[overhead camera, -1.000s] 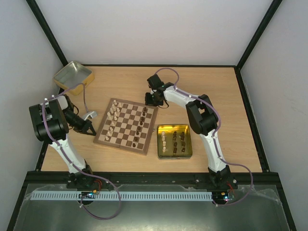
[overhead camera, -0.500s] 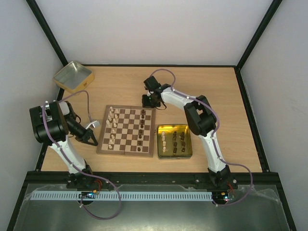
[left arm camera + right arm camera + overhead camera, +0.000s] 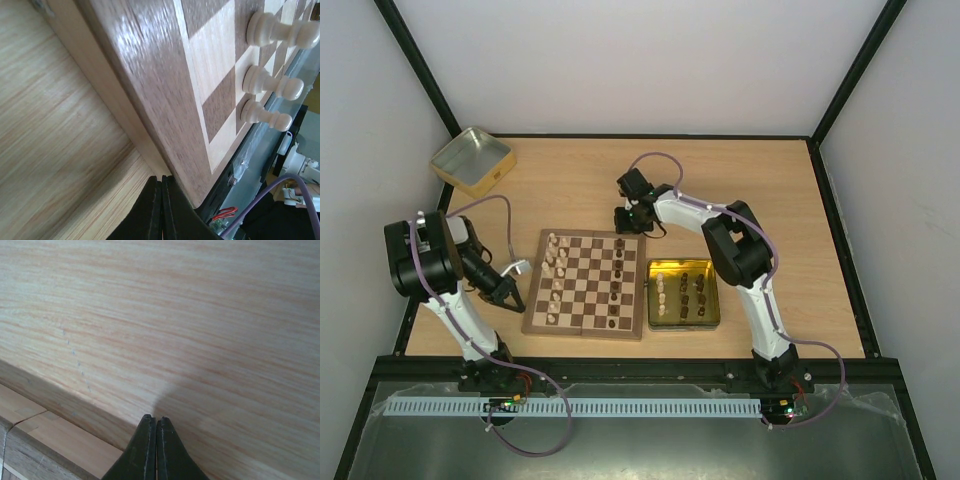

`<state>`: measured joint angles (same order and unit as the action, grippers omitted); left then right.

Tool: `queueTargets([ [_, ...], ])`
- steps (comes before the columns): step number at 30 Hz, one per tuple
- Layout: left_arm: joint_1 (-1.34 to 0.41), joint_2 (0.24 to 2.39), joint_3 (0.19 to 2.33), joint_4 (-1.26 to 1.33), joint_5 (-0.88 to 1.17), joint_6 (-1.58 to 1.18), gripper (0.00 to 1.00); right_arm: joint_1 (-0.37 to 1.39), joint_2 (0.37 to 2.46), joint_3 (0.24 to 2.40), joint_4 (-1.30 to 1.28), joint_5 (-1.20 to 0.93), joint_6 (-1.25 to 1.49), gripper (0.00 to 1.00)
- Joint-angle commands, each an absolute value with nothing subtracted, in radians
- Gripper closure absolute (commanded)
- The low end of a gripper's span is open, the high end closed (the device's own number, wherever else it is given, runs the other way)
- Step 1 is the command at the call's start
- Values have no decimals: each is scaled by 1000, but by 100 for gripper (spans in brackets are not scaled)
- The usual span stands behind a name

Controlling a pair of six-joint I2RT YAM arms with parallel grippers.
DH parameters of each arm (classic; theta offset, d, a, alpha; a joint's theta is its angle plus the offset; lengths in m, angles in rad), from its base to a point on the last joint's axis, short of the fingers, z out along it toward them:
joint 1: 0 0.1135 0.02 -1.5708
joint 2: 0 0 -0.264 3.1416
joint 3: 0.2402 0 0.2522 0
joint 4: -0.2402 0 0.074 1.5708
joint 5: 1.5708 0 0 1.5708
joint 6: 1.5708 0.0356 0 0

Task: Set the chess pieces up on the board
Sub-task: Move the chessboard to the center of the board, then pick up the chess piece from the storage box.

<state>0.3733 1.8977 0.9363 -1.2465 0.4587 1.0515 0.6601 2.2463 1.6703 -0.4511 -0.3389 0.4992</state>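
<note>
at the board (image 3: 588, 281) edges, left claw (image 3: 161, 183) pinched together — right claw (image 3: 154, 421) too, both empty

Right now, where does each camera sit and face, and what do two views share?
Top: above and behind the bases, looking down on the table, the board, both arms.
Left wrist: low by the board's near left corner, facing across it; shut left gripper shows.
Right wrist: low at the board's far edge, facing the table; shut right gripper shows.
Shared: both wrist views show the board's rim.
</note>
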Motion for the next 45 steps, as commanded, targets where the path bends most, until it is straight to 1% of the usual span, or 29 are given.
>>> queueTargets([
  [1,356,1886,912,-1268,471,1093,98,686,2235,1627,-512,-348,488,98],
  [7,342,1879,890,-1224,451,1071,98,690,2234,1647,-524,-315,489,98],
  [17,420,1871,963,-1087,377,968,96,689,2177,1722,-537,-121,526,98],
  [22,457,1833,1007,-1064,353,944,95,688,2138,1745,-549,-60,539,98],
  [27,477,1784,1030,-1022,308,914,96,688,2072,1736,-563,19,546,98],
  [30,487,1763,1051,-1017,308,911,98,688,2021,1698,-554,25,572,97],
  [32,489,1741,1052,-990,305,899,98,688,1962,1621,-509,18,602,92],
  [35,488,1684,1036,-929,286,869,98,689,1840,1423,-375,-18,667,83],
  [36,489,1666,1033,-914,285,865,97,691,1803,1370,-337,-28,680,82],
  [37,488,1648,1030,-902,284,862,94,692,1776,1330,-315,-33,687,79],
  [38,488,1635,1029,-890,282,856,85,695,1752,1298,-306,-34,691,76],
  [39,487,1624,1030,-879,282,850,78,701,1732,1277,-305,-35,690,75],
  [40,486,1616,1032,-872,284,846,73,712,1718,1260,-309,-31,689,74],
  [41,486,1613,1035,-869,284,843,64,727,1705,1250,-318,-22,686,74],
  [43,481,1610,1043,-865,282,837,52,778,1688,1248,-363,21,674,72],
  [45,476,1609,1055,-857,287,833,37,821,1674,1254,-401,73,669,63],
])
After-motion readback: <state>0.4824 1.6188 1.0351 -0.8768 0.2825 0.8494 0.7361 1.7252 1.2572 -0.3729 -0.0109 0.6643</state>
